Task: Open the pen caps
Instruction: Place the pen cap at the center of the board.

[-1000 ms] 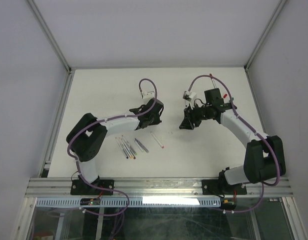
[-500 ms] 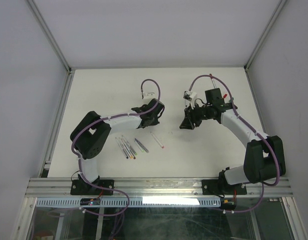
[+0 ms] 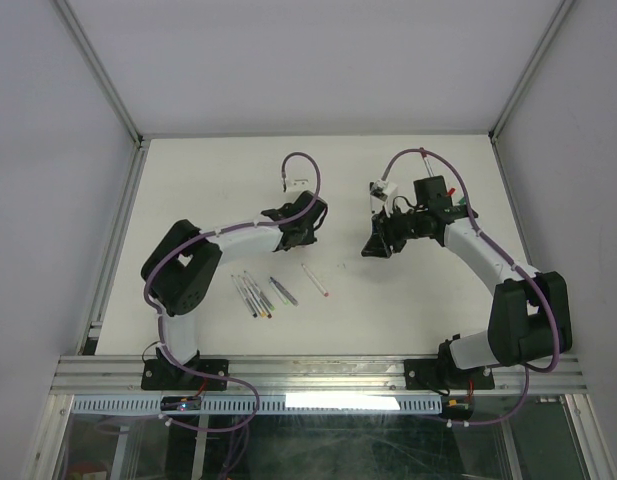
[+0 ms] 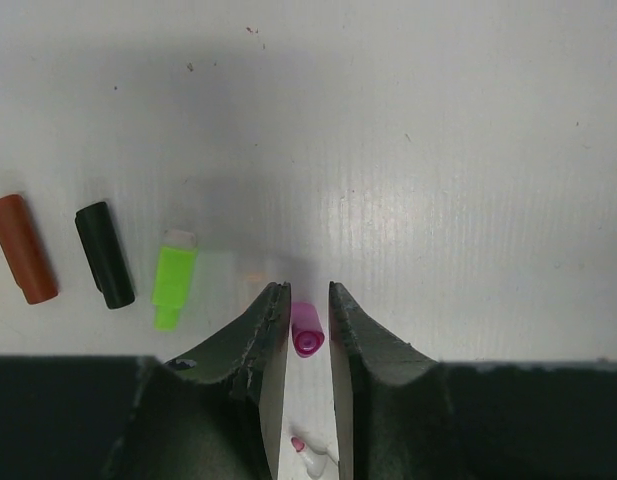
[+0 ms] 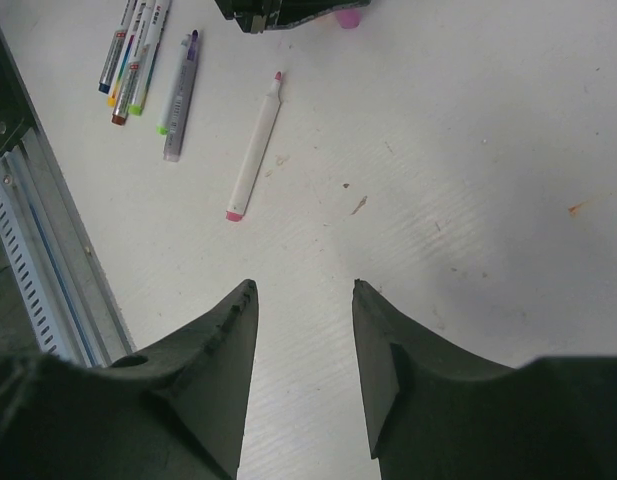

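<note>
While checking left gripper point(image 4: 307, 290), found jaws slightly parted around pink cap point(image 4: 307, 330), unclamped; logged right gripper point(image 5: 304, 288) spread, empty.

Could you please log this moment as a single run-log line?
left gripper: jaws slightly apart around pink cap | right gripper: open, empty | nearby: red-brown cap, black cap, green cap

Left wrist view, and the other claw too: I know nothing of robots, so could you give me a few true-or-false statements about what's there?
1. A pink cap sits between the left claw's fingers. True.
2. The green cap lies between the black cap and that claw. True.
3. The right claw holds a pen. False: it is open and empty.
4. The dark red cap touches the black cap. False: they lie apart.
</note>
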Available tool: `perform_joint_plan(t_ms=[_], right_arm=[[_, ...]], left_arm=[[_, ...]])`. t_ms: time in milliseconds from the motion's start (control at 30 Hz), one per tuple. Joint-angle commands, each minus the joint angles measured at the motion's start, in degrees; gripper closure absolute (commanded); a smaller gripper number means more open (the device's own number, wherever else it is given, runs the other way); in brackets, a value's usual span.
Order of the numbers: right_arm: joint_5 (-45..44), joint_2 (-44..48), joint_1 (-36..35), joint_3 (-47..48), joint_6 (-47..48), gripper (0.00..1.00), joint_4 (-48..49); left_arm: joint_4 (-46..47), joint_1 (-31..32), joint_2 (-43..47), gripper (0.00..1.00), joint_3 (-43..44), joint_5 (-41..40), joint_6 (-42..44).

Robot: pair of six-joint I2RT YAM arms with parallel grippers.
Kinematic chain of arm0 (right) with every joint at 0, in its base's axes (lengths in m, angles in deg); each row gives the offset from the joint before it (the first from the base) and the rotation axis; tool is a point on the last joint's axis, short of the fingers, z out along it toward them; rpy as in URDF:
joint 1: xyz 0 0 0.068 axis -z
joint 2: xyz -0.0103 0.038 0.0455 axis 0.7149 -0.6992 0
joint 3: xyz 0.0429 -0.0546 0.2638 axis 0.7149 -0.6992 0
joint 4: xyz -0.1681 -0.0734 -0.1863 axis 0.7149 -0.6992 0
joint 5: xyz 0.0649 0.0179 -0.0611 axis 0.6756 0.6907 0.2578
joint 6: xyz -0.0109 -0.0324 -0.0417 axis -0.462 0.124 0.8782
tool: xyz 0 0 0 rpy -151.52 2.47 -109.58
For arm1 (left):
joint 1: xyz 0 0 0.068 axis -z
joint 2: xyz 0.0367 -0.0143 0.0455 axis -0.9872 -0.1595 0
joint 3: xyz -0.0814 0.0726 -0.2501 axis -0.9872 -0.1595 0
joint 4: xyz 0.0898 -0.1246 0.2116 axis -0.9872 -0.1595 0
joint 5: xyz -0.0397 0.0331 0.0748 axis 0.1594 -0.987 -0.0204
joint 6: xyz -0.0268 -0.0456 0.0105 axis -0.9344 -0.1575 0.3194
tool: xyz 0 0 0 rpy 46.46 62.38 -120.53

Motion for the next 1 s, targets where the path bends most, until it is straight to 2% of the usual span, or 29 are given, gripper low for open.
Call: perform_joint_plan(t_ms=[0,367,500,633,800,867,900,967], right_arm=[[1.7,2.0,0.6,1.5,-0.2,0.55,1.1],[2.9,3.3,1.4,0.8,-0.3,0.55,2.0],[3.9,3.8,2.2,0.9,-0.1,0.55,2.2],[2.8,4.0,3.5,1.6,-0.8,0.54,3.6],[-7.3,4.6,3.7,2.1,-3.5,0.54,10.2],[-12.0,4.8,3.7,2.4,-3.2,0.51,13.8],[-13.8,4.6,3.7,2.4,-2.5,0.48,15.5],[-16.7,3.3,3.7,2.6,-2.5,0.24,18.4]], left_arm=[[0.6,-0.5,1.0,0.77,2.8,-1.0,2.1],[0.8,-0.5,10.0,0.72,2.8,-1.0,6.3],[3.4,-0.5,15.3,0.70,-2.1,0.7,8.7],[10.0,-0.5,23.7,0.68,-11.1,3.2,11.3],[18.0,-0.5,36.3,0.53,-23.4,4.9,14.0],[20.6,-0.5,40.8,0.41,-27.4,5.6,14.9],[22.0,-0.6,43.0,0.35,-29.4,5.8,15.1],[24.7,-0.6,46.8,0.19,-33.5,5.9,15.1]])
